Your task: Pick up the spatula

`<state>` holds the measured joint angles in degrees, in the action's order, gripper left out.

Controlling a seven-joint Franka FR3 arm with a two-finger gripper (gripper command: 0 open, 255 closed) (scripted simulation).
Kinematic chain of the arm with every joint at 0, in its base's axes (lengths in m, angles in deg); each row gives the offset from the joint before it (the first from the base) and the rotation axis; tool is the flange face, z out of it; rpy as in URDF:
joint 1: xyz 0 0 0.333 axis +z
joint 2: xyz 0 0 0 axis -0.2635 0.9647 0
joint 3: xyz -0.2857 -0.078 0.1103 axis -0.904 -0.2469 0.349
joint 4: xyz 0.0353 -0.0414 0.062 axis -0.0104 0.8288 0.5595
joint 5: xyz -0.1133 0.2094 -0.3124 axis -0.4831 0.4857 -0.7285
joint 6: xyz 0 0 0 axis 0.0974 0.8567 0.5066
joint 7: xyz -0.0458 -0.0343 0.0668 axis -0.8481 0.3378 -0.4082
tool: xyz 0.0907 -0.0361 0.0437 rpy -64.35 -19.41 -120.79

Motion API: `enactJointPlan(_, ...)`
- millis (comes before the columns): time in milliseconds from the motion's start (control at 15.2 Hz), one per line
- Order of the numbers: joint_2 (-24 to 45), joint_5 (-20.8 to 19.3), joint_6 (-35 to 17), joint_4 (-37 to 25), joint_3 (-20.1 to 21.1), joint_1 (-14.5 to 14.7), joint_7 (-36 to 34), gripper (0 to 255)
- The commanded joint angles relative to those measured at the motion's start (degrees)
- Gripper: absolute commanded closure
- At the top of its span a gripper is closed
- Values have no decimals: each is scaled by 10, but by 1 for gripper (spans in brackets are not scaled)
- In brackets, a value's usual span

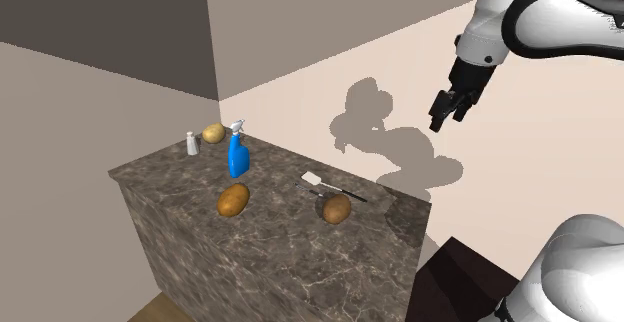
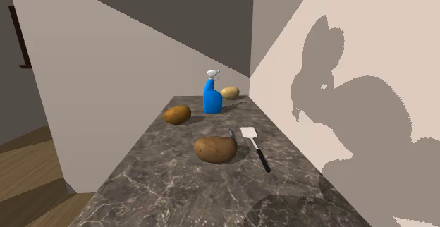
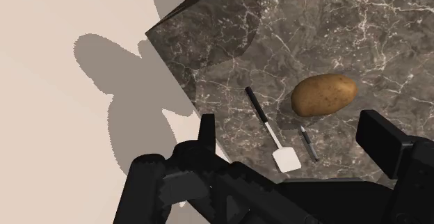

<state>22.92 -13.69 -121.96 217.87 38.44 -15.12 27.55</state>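
Observation:
The spatula [image 1: 333, 188] has a white blade and a thin black handle. It lies flat on the dark marble counter [image 1: 270, 255] near the wall, just behind a brown potato [image 1: 337, 208]. In the second exterior view the spatula [image 2: 257, 149] lies right of that potato [image 2: 215, 149]. My black gripper [image 1: 447, 120] hangs high in the air, well above the counter and off toward the shoulder view's right of the spatula. In the wrist view the gripper [image 3: 287, 122] is open with nothing between its fingers, and the spatula [image 3: 268, 125] lies far below.
A blue spray bottle [image 1: 237, 152], a second potato [image 1: 233, 200], a third, paler potato [image 1: 213, 133] and a small white shaker [image 1: 192, 143] stand further along the counter. A thin dark pen-like object [image 3: 308, 142] lies beside the near potato. A wall borders the counter behind the spatula.

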Motion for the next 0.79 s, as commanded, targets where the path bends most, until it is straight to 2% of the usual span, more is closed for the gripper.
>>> enactJointPlan(0,0,0,0,0,0,0,0,0)
enactJointPlan(726,191,-6,-168,5,-51,14,82,0)
